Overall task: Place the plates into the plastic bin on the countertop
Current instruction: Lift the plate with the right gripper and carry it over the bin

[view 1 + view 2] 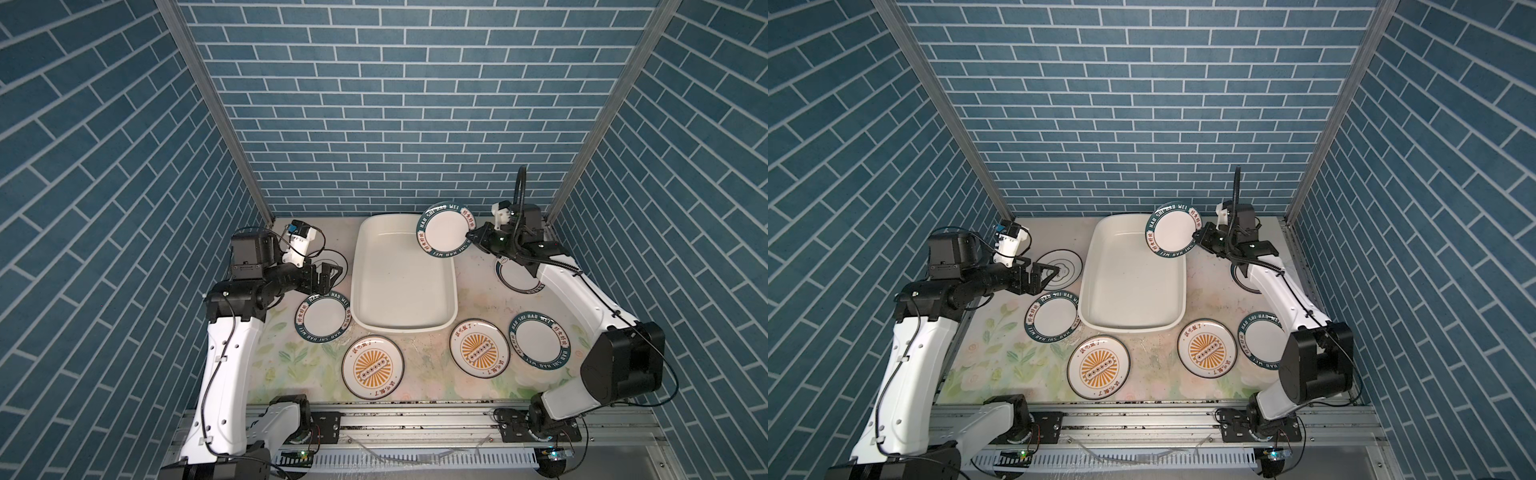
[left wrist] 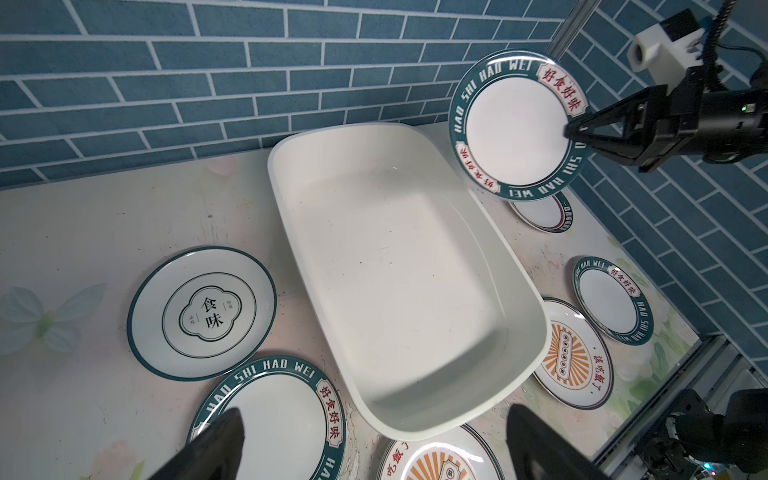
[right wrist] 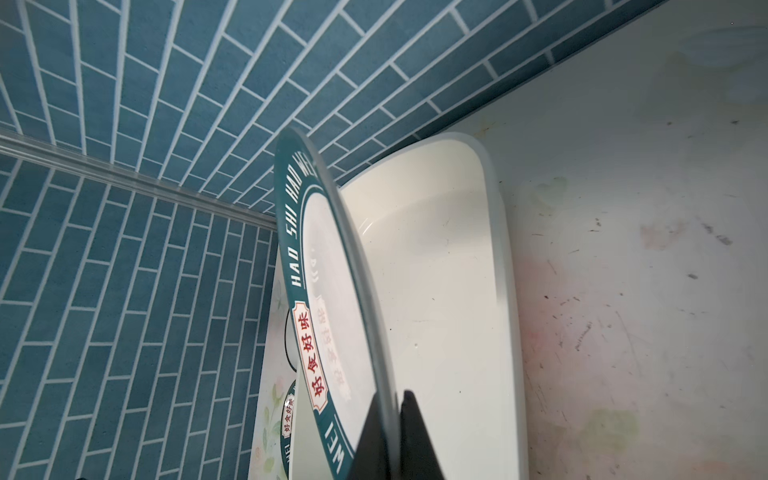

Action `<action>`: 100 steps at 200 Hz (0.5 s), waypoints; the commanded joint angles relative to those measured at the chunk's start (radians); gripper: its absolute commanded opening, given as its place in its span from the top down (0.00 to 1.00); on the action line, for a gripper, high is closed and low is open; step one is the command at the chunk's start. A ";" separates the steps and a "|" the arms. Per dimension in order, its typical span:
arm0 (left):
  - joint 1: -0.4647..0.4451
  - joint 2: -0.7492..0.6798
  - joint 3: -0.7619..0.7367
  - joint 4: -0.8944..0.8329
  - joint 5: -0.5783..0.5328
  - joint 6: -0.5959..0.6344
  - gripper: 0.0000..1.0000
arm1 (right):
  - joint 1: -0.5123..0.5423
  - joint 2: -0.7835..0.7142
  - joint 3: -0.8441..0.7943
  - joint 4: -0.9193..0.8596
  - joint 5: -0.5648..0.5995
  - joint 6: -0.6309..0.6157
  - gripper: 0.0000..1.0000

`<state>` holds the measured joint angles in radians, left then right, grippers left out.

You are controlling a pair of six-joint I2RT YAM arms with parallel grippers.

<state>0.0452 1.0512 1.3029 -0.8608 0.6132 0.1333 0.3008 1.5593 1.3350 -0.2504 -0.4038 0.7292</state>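
Right gripper point(image 1: 469, 237) was pinched shut on the rim of a green-lettered plate point(image 1: 444, 230), which hung tilted on edge above the far right corner of the plastic bin point(image 1: 356, 270). The bin sat empty on the countertop point(image 1: 419, 365), with six more plates point(image 1: 373, 365) lying flat around it. As I judged it, the move was to carry the plate inward past the rolled rim, level it, and sink it close to the floor before letting go, with no dropping. Left gripper point(image 1: 332, 279) hovered spread wide and empty by the black-ringed plate point(image 2: 201, 311).
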 commanded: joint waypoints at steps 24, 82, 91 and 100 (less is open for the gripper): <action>-0.004 -0.032 0.006 0.021 0.051 -0.030 0.00 | 0.096 0.182 0.103 0.169 0.050 0.086 1.00; -0.003 -0.049 -0.012 0.032 0.091 -0.042 0.00 | 0.172 0.386 0.185 0.298 0.079 0.188 1.00; -0.003 -0.049 -0.012 0.034 0.092 -0.043 0.00 | 0.180 0.413 0.202 0.299 0.078 0.194 1.00; -0.002 -0.050 -0.010 0.035 0.092 -0.043 0.00 | 0.187 0.441 0.216 0.307 0.079 0.205 1.00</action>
<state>0.0452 1.0119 1.3010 -0.8463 0.6792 0.1005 0.4671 1.9533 1.4837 -0.0467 -0.3374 0.8654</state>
